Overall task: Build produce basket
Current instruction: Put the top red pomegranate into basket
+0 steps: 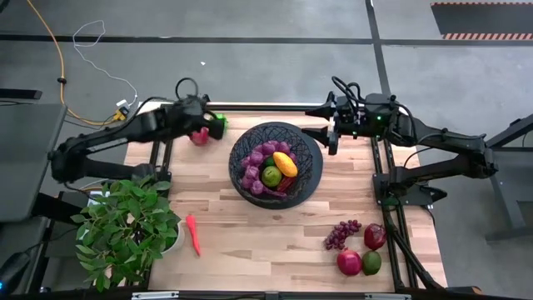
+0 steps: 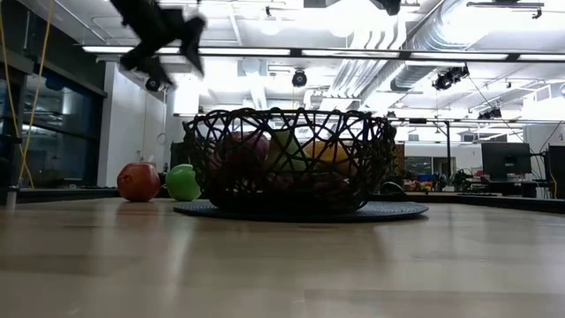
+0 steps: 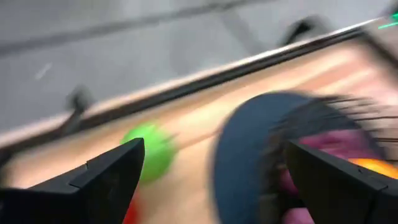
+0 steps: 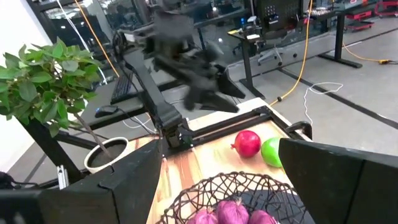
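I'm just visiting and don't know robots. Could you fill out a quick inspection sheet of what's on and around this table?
Surface: wooden table, bare planks.
Job's things: basket on a dark round mat holds purple onions, a green fruit, an orange mango; red fruit and green fruit by the far edge; pepper; grape bunch beside three round fruits near the front right corner.
Clutter: potted plant.
Grippers: left gripper open, empty, above the far fruits; right gripper open, empty, at the basket's far side.
Cables: yellow cable and white cable on the floor.
Surroundings: grey floor, workshop desks.

Both arms raised, fingers (image 3: 112, 177) apart
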### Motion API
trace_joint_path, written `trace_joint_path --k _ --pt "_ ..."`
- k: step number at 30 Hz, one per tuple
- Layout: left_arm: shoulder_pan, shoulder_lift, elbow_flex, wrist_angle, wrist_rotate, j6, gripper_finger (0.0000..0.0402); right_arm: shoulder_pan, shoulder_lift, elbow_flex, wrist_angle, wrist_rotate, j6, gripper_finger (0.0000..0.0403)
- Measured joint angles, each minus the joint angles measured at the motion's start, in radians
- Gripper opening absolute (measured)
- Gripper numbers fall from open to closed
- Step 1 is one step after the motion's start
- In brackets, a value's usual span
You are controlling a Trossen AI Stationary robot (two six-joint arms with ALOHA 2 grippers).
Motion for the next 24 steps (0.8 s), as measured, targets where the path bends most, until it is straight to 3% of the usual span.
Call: trace_joint_path --k 5,8,24 --pt "0.15 0.103 -0.021 -0.226 0.043 -0.109 0.0372 0.0 0.0 0.0 -0.005 0.002 0.0 0.0305" --pt "0.191 0.147 -0.06 -0.247 0.044 -0.152 0.0372 0.0 0.0 0.0 -0.005 0.02 -0.003 0.0305" --pt "0.264 0.204 -0.313 0.045 0.008 -0.416 0.0372 0.0 0.0 0.0 -0.005 0.021 -0.012 0.0305"
